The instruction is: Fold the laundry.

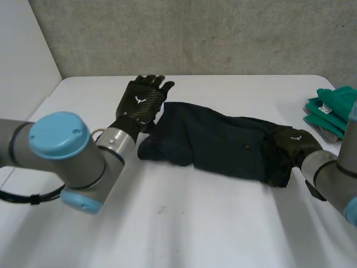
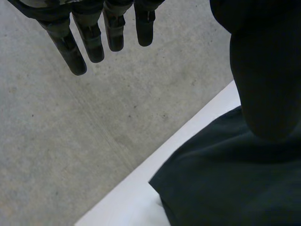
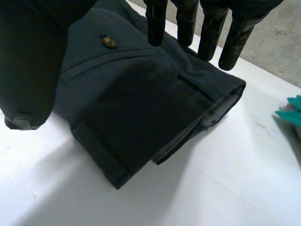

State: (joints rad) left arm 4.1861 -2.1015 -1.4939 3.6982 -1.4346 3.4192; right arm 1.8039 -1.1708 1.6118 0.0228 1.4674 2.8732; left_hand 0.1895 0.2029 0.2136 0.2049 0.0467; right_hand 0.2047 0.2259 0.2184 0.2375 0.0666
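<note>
A pair of dark navy trousers (image 1: pixel 223 142) in a matte woven cloth lies across the middle of the smooth white table (image 1: pixel 184 223). It forms a long, soft-edged band running from about 10 o'clock to 3 o'clock, with shallow creases along it. The left hand (image 1: pixel 142 103), black with a carbon-weave back, sits at the 10 o'clock end of the band. Its fingers (image 2: pixel 89 42) are straight and slightly fanned, pointing toward 12 o'clock at the rough grey concrete wall (image 1: pixel 195 33), clear of the cloth, and its thumb is over the fabric's rounded corner. The right hand (image 1: pixel 293 144) moves just above the 3 o'clock end, over the waistband. There its fingers (image 3: pixel 156 23) are straight and a little apart above a stitched pocket seam and a small brown round button (image 3: pixel 109 42); nothing is pinched. The folded layers show a pale lining at the squared end. A crumpled green cloth (image 1: pixel 332 111) lies at 2 o'clock, apart from the trousers.
</note>
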